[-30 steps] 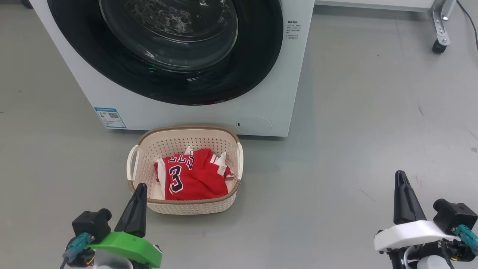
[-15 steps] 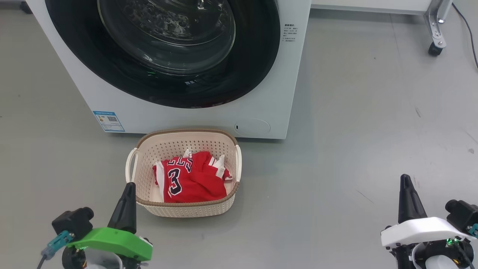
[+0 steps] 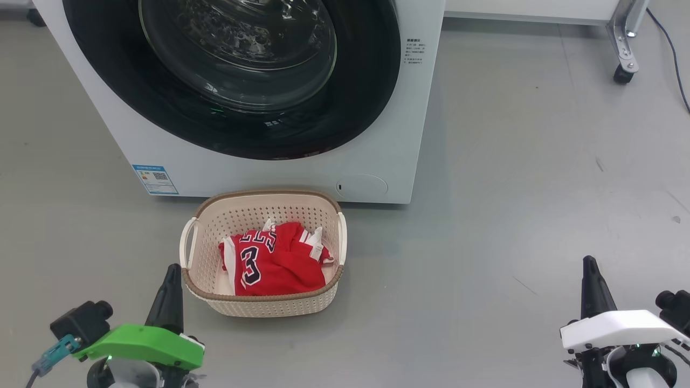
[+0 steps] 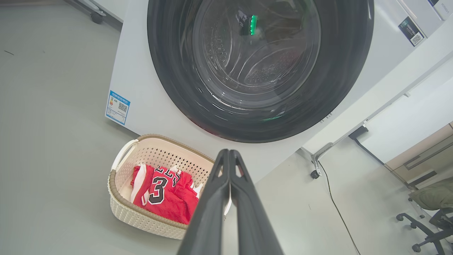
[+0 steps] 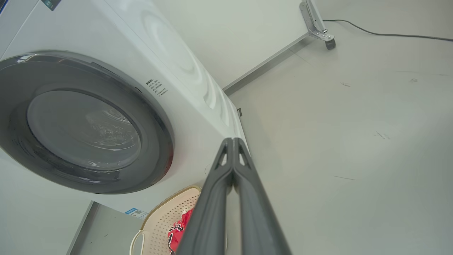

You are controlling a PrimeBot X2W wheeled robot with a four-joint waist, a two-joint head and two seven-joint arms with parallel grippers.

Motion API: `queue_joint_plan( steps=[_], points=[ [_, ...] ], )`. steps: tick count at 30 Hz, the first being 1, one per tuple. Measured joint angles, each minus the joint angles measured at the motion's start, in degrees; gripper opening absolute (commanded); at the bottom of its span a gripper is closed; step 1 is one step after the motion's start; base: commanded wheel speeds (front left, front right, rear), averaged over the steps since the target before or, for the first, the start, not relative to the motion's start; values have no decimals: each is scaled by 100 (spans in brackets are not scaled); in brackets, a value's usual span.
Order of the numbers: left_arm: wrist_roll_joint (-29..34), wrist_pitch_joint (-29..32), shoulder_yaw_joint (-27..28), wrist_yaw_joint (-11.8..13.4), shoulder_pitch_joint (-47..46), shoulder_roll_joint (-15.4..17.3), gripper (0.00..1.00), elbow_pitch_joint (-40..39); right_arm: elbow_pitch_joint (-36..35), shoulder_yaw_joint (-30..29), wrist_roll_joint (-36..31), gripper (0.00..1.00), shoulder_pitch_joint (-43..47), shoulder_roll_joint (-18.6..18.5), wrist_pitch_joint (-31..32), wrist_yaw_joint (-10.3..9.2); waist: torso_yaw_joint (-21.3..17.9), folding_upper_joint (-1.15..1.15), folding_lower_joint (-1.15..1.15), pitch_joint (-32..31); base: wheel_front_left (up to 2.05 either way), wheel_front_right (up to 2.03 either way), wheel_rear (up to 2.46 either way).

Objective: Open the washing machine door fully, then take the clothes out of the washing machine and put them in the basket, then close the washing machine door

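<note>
The white washing machine (image 3: pixel 377 140) stands ahead with its round black-ringed glass door (image 3: pixel 237 59) shut flush against the front. Before it on the floor sits the cream basket (image 3: pixel 199 242) holding the red clothes (image 3: pixel 275 261), a jersey with a dark number showing. My left gripper (image 3: pixel 172 269) is shut and empty at the lower left, just left of the basket's near corner. Far to the right, my right gripper (image 3: pixel 589 262) is shut and holds nothing. Both wrist views show the door (image 4: pixel 260 67) (image 5: pixel 81 124), the basket (image 4: pixel 118 198) (image 5: pixel 166 216) and the clothes (image 4: pixel 166 194) (image 5: pixel 178 230).
A blue label (image 3: pixel 154 179) marks the machine's lower left corner. A metal leg on a castor (image 3: pixel 622 73) and a black cable (image 3: pixel 668 48) lie at the back right. An office chair (image 4: pixel 430 212) shows in the left wrist view. Grey floor spreads to the right.
The head view has shifted: machine and basket sit slightly lower and further left. The left gripper has moved left and the right one slightly lower in the picture; both stay shut.
</note>
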Motion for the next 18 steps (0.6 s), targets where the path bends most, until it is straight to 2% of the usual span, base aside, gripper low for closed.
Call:
queue_joint_plan(
  steps=[18],
  points=[
    [-1160, 334, 278, 0, 7, 0, 0, -35, 169, -210, 1238, 0, -143, 15, 343, 101, -48, 0, 0, -76, 0, 0, 0]
  ],
)
